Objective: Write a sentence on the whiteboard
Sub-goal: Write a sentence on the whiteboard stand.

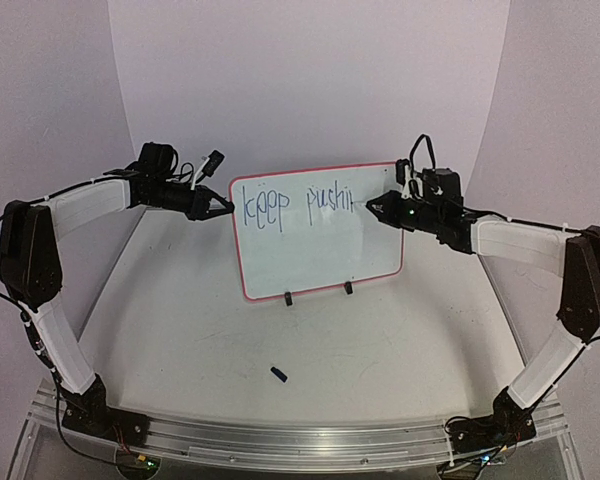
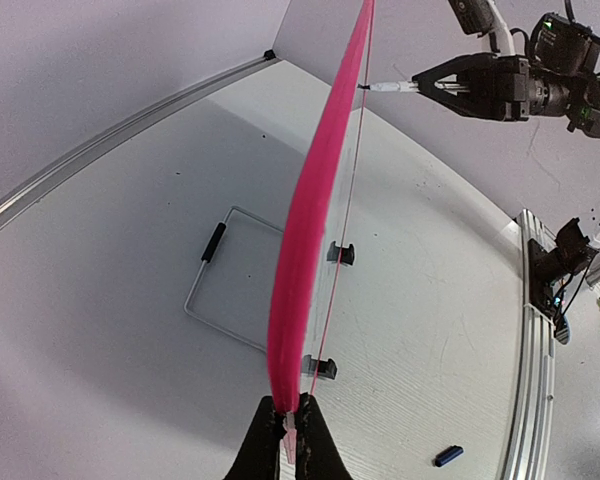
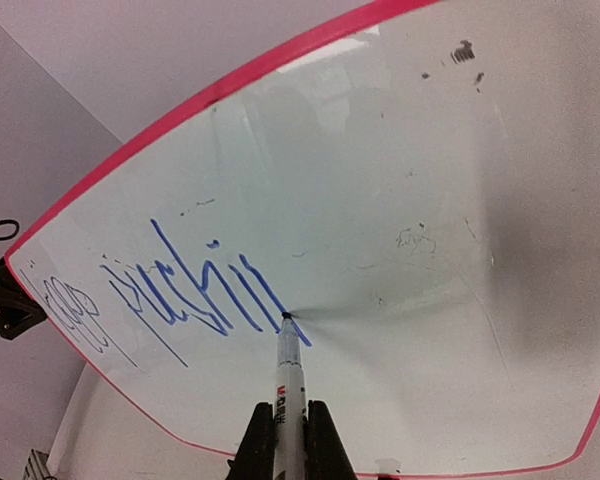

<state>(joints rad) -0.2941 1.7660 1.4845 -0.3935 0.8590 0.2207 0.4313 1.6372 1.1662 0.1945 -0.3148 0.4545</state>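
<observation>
Whiteboard (image 1: 325, 250) stands upright on the worktop (image 1: 380, 340), about midway between the left and right edges and toward the far edge. Its face is turned to the near edge. It rests on two black clip feet (image 1: 288, 298) along its bottom rim.

Left gripper (image 1: 228, 207): fingers pressed together on the board's left edge near the upper corner. In the left wrist view the pink rim runs edge-on straight up out of the closed fingertips (image 2: 270, 425), so the grip is on the rim itself.

Right gripper (image 1: 372, 208): fingers pinched on a marker (image 3: 288, 370), white barrel, dark tip. The barrel lies between the two fingers and points at the board. The tip touches the writing surface in the upper half, toward the right edge.

Sentence (image 1: 300, 203): blue, thin strokes, one line across the top of the board. Legible so far as "keep pushi", with the "n" only begun. The last stroke ends right at the marker tip. The rest of the board face below the line is bare apart from faint smudges.

A wire stand (image 2: 213, 241) lies flat on the worktop behind the board, joined to its clip feet.

A small dark blue cap (image 1: 278, 373) lies on the worktop near the near edge, well apart from the board, roughly in line with the left foot.
</observation>
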